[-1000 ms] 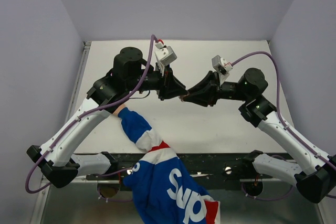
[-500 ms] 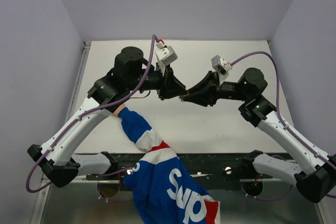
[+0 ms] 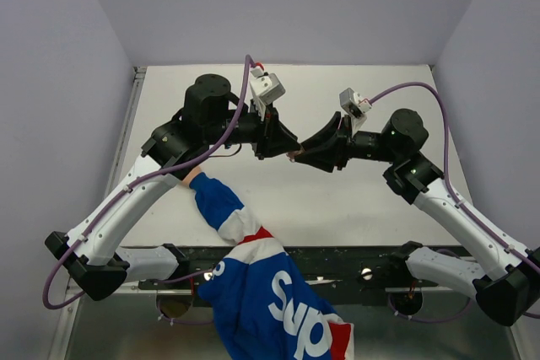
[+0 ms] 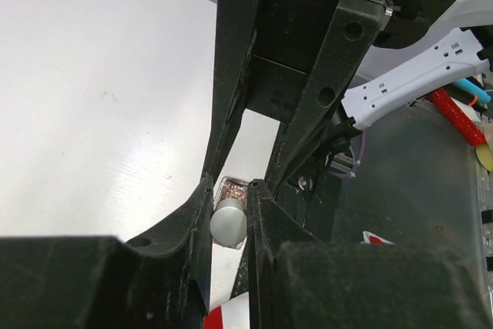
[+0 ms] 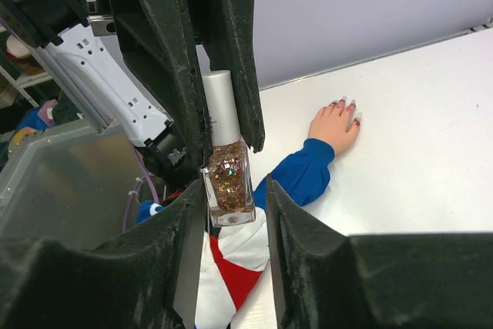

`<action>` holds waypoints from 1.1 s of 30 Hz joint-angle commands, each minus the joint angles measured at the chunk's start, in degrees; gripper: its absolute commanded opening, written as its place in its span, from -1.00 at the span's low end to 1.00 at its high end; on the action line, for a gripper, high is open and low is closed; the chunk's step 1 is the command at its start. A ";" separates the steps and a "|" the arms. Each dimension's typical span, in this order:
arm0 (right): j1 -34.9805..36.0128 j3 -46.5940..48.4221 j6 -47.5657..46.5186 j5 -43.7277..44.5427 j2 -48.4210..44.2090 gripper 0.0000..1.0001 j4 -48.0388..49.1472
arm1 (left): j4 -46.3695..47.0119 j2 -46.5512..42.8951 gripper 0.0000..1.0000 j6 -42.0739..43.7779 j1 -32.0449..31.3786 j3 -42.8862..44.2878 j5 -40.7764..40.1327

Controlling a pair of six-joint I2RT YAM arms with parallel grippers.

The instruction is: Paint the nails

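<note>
A small clear polish bottle [image 5: 227, 182] full of coppery glitter hangs above the table where the two grippers meet. My left gripper [image 4: 231, 187] is shut on its pale cap [image 4: 229, 223]. My right gripper [image 5: 236, 190] stands round the glass body, slightly open, with a gap on its right side. From above, left gripper [image 3: 283, 145] and right gripper [image 3: 305, 153] face each other tip to tip. The bare hand [image 5: 337, 125] lies flat on the white table, its pinkish nails [image 5: 343, 104] pointing away. In the top view the left arm hides that hand.
The blue, white and red sleeve [image 3: 245, 233] runs from the near table edge up under the left arm. The white table [image 3: 354, 200] has a raised rim at its left side [image 3: 133, 99]. Grey walls stand behind and to both sides.
The right gripper's jaws have parted a little from the bottle's body. The left gripper still holds the cap, and both arms have hardly shifted.
</note>
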 commanded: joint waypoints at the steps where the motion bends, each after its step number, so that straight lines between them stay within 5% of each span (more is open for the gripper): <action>1: -0.43 -1.22 0.09 1.35 -0.79 -0.04 -0.48 | -0.13 0.07 -1.00 0.34 0.14 1.76 -1.29; 15: -0.52 -1.84 -1.57 4.86 -2.29 0.22 -2.67 | 1.19 -0.80 -1.00 0.60 2.60 0.09 -4.01; 33: -0.52 -5.17 -6.32 23.92 -7.65 0.21 -8.39 | 8.48 4.81 -1.00 4.64 11.13 -8.79 -29.05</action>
